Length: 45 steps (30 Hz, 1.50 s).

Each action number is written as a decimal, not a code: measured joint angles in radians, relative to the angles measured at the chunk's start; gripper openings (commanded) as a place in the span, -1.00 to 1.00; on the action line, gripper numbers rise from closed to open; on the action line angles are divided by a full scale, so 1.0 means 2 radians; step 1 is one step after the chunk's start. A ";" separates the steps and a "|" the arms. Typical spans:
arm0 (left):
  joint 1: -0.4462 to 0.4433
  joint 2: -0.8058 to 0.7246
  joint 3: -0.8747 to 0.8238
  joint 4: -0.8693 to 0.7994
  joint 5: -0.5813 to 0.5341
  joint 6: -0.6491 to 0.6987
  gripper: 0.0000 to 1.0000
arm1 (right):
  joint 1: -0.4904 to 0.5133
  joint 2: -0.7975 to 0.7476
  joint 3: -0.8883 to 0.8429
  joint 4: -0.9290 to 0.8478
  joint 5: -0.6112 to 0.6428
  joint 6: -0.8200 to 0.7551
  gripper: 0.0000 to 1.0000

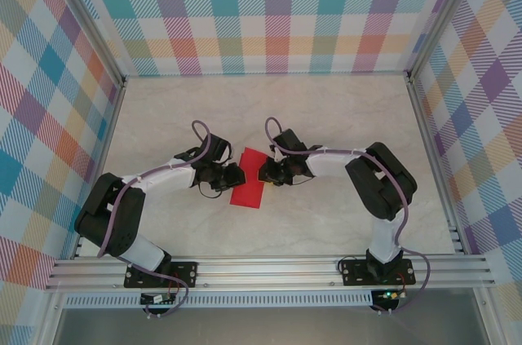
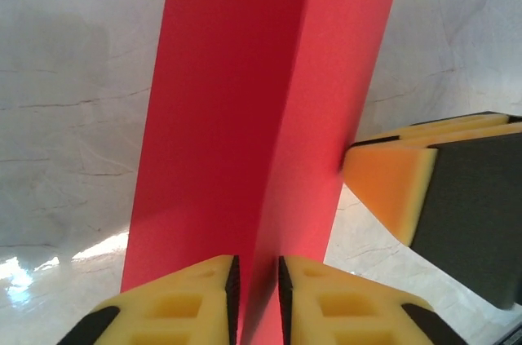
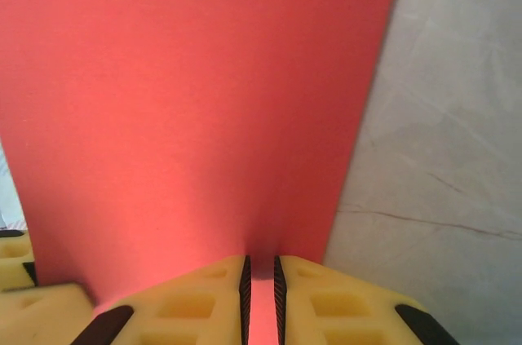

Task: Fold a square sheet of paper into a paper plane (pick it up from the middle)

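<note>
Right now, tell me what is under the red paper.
Pale marble table shows all round the square sheet of paper, so it likely continues beneath. The patch directly under the sheet is covered; nothing can be checked there.

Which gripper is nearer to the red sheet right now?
Neither is nearer: both are at it. The left gripper straddles the left edge of the red sheet, and the right gripper straddles the opposite edge, with paper between each pair of fingers.
</note>
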<state>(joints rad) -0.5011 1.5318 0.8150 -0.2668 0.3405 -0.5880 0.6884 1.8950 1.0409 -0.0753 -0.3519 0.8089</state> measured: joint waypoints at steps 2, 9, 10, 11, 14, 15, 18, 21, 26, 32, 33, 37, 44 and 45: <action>0.000 0.000 -0.001 0.004 0.011 -0.001 -0.29 | 0.000 0.003 0.002 -0.002 0.000 0.000 -0.65; 0.000 -0.006 -0.017 0.004 0.048 -0.002 -0.21 | 0.000 0.010 0.013 -0.010 0.001 0.000 -0.67; 0.000 -0.008 -0.019 0.004 0.053 -0.002 -0.21 | 0.000 0.012 0.014 -0.010 0.001 0.000 -0.67; 0.000 -0.010 -0.021 0.004 0.058 -0.002 -0.21 | 0.000 0.013 0.015 -0.011 0.001 0.000 -0.67; 0.000 -0.018 -0.026 0.007 0.073 -0.003 -0.14 | 0.000 0.015 0.018 -0.016 0.002 0.000 -0.67; 0.000 -0.022 -0.028 0.009 0.079 -0.007 -0.12 | 0.000 0.016 0.020 -0.019 0.002 0.000 -0.67; 0.000 -0.030 -0.031 0.020 0.096 -0.016 -0.09 | 0.000 0.020 0.026 -0.027 0.001 0.002 -0.68; 0.000 -0.038 -0.033 0.027 0.102 -0.023 -0.11 | 0.000 0.021 0.028 -0.030 0.002 0.004 -0.69; 0.000 -0.045 -0.033 0.013 0.090 -0.026 -0.30 | 0.000 0.021 0.029 -0.032 0.002 0.004 -0.69; 0.000 -0.025 -0.032 -0.028 0.040 -0.027 -0.57 | 0.000 0.021 0.029 -0.032 0.002 0.003 -0.68; 0.000 -0.018 -0.032 -0.035 0.031 -0.027 -0.60 | 0.000 0.021 0.029 -0.032 0.002 0.003 -0.69; 0.000 0.003 -0.032 -0.054 0.006 -0.028 -0.70 | 0.000 0.021 0.029 -0.032 0.002 0.003 -0.69; 0.000 0.010 -0.016 -0.059 0.004 -0.028 -0.61 | 0.000 0.021 0.029 -0.032 0.003 0.003 -0.69; 0.000 0.010 -0.015 -0.054 0.008 -0.028 -0.57 | 0.000 0.021 0.029 -0.032 0.003 0.003 -0.69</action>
<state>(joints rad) -0.5014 1.5513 0.7845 -0.3740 0.3569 -0.6445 0.6884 1.9369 1.0981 -0.1394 -0.3454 0.8158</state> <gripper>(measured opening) 0.186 0.159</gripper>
